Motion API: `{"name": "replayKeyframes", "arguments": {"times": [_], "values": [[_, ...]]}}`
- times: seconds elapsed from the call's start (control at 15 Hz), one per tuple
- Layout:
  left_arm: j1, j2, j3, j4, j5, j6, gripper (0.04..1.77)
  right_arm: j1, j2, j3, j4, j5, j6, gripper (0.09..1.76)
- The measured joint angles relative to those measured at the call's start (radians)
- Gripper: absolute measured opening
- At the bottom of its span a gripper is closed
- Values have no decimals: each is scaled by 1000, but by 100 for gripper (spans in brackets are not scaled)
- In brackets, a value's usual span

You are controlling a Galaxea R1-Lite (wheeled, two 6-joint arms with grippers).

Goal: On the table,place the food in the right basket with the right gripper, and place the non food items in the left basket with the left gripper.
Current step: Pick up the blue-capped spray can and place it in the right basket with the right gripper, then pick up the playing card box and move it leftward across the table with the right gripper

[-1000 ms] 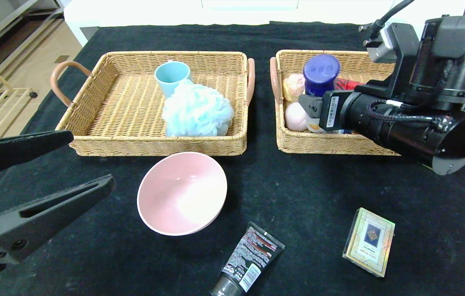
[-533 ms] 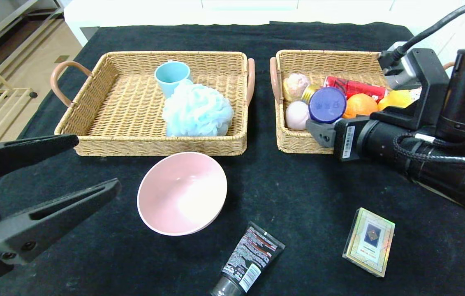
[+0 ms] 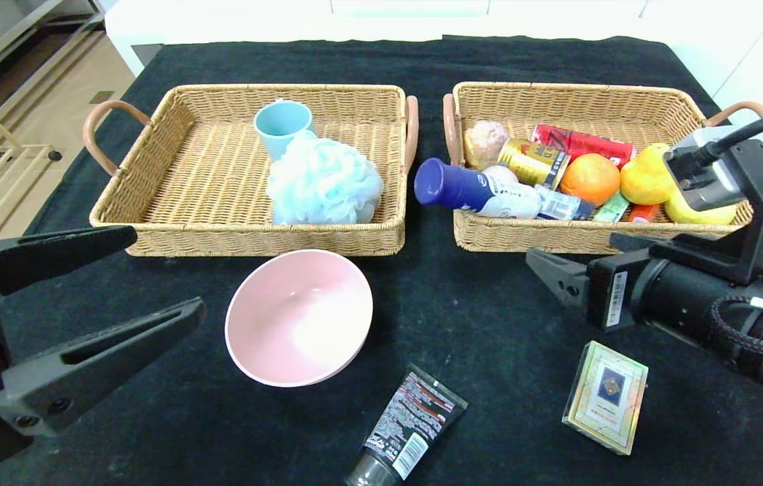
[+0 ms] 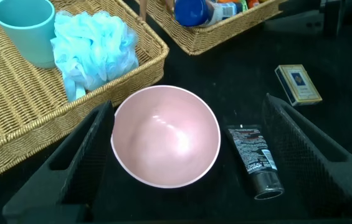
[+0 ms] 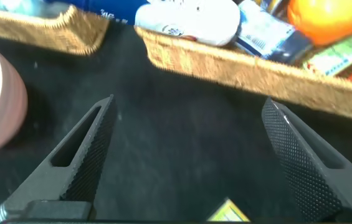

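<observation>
A pink bowl [image 3: 299, 317] [image 4: 166, 137] stands on the table [image 3: 489, 324], just in front of the left basket [image 3: 253, 239]. My left gripper [image 3: 162, 277] [image 4: 188, 106] hovers open, to the left of the bowl. The card box [image 3: 605, 395] [image 4: 298, 85] lies at the front right. In the right basket [image 3: 556, 236] [image 5: 256, 68] the white bottle [image 3: 489, 192] [image 5: 188, 22] lies on its side, its blue cap poking over the left rim. Beside it are the orange [image 3: 589, 179] and a yellow fruit [image 3: 645, 181]. My right gripper [image 3: 546, 270] [image 5: 189, 106] is open and empty over the cloth in front of that basket.
The left basket holds a teal cup [image 3: 281, 125] and a light blue bath sponge [image 3: 324, 182]. Cans and small packets [image 3: 560, 152] crowd the right basket. The table's left edge drops to the floor.
My right gripper has let go of the bottle over the right basket and drawn back toward the front. The bottle has tipped onto its side. The left gripper has stayed in place.
</observation>
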Motion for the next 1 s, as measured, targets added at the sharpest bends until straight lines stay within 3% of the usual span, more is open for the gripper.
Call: {"name": "replayKeyframes", "arguments": {"times": [0.27,0.53,0.73,1.0], "values": [[0,0,1,0,0,7,172,-11,-38,51,8,-5,4,170],[0,-1,1,0,-2,7,172,-13,-66,89,39,-105,8,170],[0,0,2,0,-1,7,172,-14,-94,56,237,-150,59,170],[0,-1,3,1,0,7,172,-11,-124,-61,575,-155,279,170]]}}
